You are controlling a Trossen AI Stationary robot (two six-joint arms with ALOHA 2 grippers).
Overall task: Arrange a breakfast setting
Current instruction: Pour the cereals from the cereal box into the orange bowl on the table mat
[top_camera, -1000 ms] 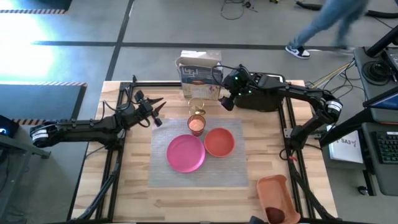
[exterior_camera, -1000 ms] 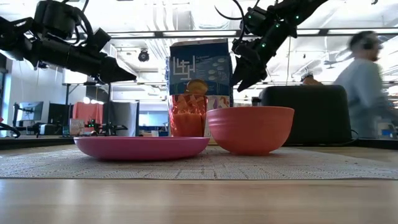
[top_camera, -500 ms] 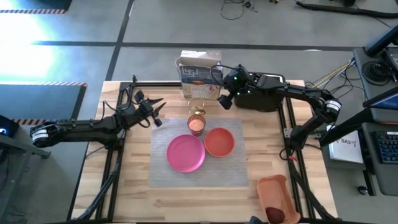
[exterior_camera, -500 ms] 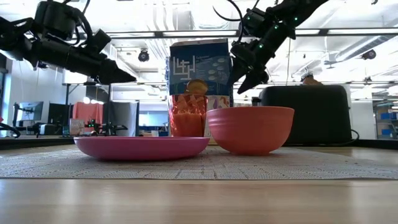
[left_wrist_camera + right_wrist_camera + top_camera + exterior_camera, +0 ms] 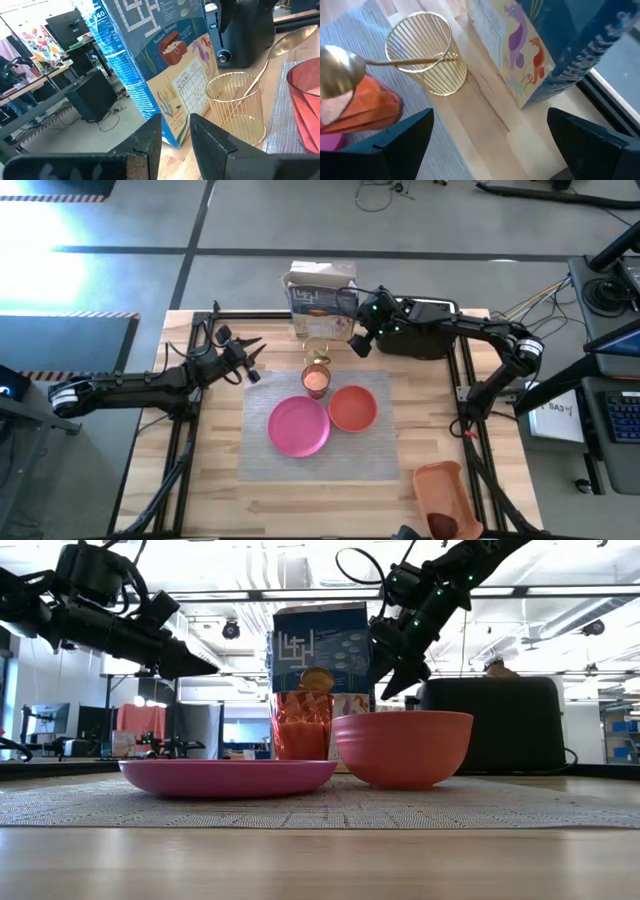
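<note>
On the grey placemat (image 5: 320, 460) sit a pink plate (image 5: 298, 426), an orange bowl (image 5: 352, 408) and a translucent orange cup (image 5: 316, 381). Just beyond the mat stands a clear gold-striped glass (image 5: 427, 52). A gold spoon (image 5: 340, 70) stands in it, its handle leaning on the rim and its bowl end out over the cup. My right gripper (image 5: 356, 343) hovers open above the table just right of the glass, slanting down. My left gripper (image 5: 257, 357) hangs level left of the glass; its fingers (image 5: 150, 135) stand a narrow gap apart with nothing between them. A dark red apple (image 5: 440, 525) lies in the tray.
A cereal box (image 5: 320, 298) stands upright right behind the glass, and a black toaster (image 5: 425, 330) sits under my right arm at the far right. An orange tray (image 5: 445, 492) lies at the near right corner. Bare wood shows left of the mat.
My right gripper has rolled a little about its own line while staying open above the table beside the glass. A person walking past beyond the table's far edge has gone out of view.
</note>
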